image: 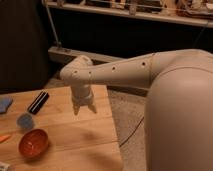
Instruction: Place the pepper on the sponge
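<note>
My gripper (pixel 84 110) hangs fingers-down over the right part of the wooden table (pixel 75 145), open, with nothing between its fingers. The blue sponge (pixel 4 103) lies at the table's far left, cut off by the frame edge and well away from the gripper. A thin orange piece (pixel 4 137) shows at the left edge below the sponge; it may be the pepper, but too little of it shows to be sure.
A black oblong object (pixel 38 101) lies left of the gripper. A small blue-grey round thing (pixel 25 120) and an orange bowl (pixel 34 142) sit nearer the front left. The table's right edge runs just right of the gripper, with carpet beyond.
</note>
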{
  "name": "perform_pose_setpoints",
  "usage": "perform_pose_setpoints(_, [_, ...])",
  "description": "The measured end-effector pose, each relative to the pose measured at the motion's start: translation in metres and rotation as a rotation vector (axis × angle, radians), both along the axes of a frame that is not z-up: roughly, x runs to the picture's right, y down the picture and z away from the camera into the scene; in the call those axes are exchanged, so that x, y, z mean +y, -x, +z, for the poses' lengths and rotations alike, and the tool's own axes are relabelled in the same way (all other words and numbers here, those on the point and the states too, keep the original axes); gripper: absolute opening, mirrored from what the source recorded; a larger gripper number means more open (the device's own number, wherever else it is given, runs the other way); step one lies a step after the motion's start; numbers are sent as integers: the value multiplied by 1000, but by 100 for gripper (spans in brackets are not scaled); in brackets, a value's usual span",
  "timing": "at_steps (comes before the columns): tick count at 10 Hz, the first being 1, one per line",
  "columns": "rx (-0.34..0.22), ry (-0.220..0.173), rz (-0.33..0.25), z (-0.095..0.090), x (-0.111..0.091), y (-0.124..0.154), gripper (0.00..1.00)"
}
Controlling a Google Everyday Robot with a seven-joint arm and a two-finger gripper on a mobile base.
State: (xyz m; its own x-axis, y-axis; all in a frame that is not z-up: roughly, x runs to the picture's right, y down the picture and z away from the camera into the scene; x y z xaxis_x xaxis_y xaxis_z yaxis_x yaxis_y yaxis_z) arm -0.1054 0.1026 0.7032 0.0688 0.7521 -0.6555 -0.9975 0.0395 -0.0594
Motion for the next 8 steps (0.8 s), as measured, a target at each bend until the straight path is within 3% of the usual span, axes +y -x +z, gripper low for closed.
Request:
perform_pose_setpoints(6, [0, 0, 0, 0, 0, 0, 65])
perform_pose_setpoints(8, [-19, -30, -25, -5, -5, 2, 65])
